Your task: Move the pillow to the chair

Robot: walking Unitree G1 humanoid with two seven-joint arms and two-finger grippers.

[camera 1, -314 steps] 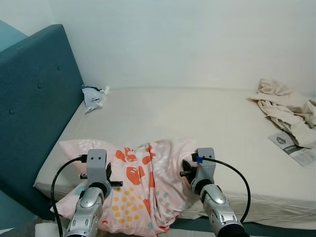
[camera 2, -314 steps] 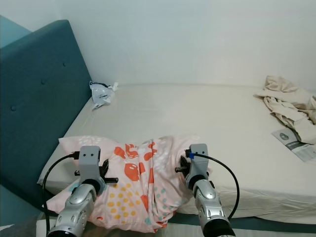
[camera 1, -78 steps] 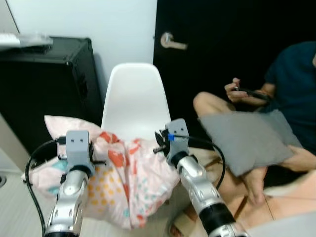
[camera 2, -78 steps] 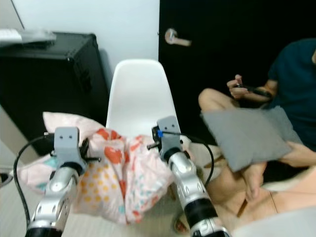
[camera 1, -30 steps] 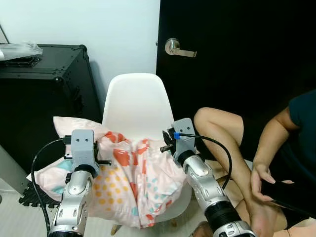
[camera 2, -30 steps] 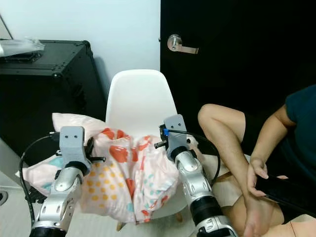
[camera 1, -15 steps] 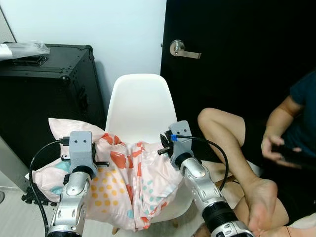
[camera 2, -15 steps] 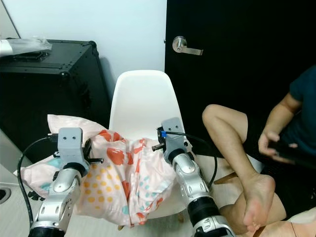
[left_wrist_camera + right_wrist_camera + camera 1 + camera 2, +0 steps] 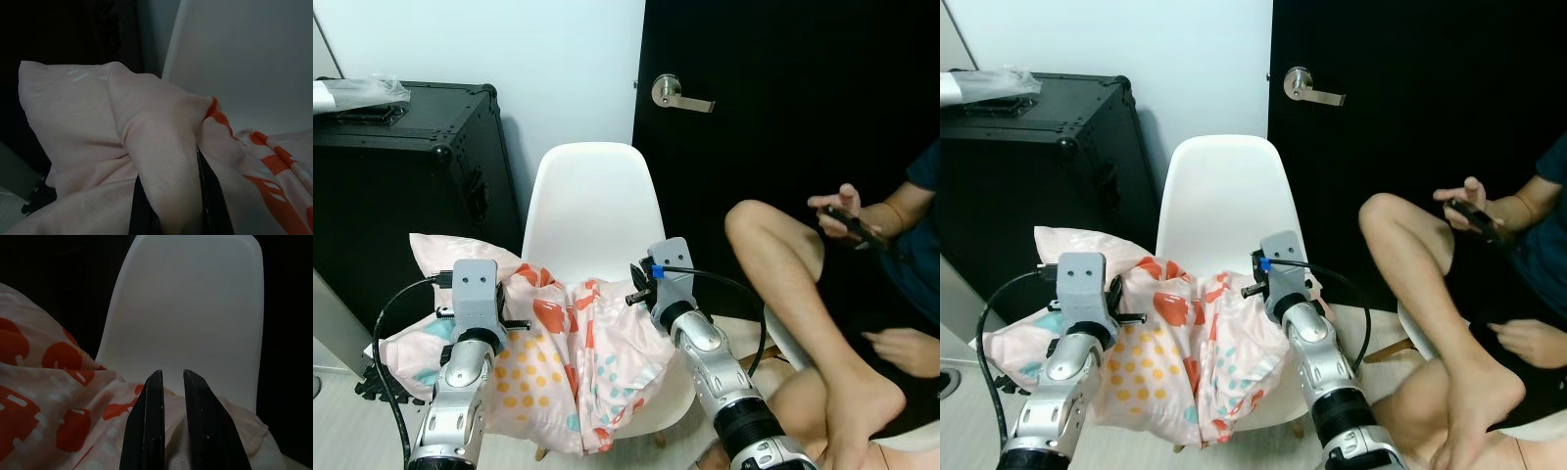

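— Where is the pillow [image 9: 563, 362] held?

— It is carried between the two arms in front of the white chair [image 9: 592, 211], its pink cloth with orange patches and yellow dots sagging over the front of the seat. Whether any of it is resting on the seat cannot be told; the seat is covered by the cloth.

— How is the left gripper [image 9: 168, 215] set?

— In the left wrist view a thick fold of the pillow is seen pinched between its black fingers [image 9: 208, 196], so the jaws are clenched on the pillow. The pillow's pale corner is pushed out toward the black case [image 9: 396, 186] that stands beside the chair.

— And the right gripper [image 9: 172, 396]?

— Its two fingers [image 9: 151, 416] are seen close together, with only a narrow gap, lying over the cloth and pointed at the chair's backrest. Cloth appears to be caught low between them, though the view there is dim; the jaws are taken as grasping the pillow.

— What else is seen?

— A black door [image 9: 783, 117] with a silver lever handle [image 9: 677, 96] is behind the chair. A person [image 9: 1489, 284] is seated to the robot's right, one bare knee raised, a phone [image 9: 1474, 215] held in one hand.
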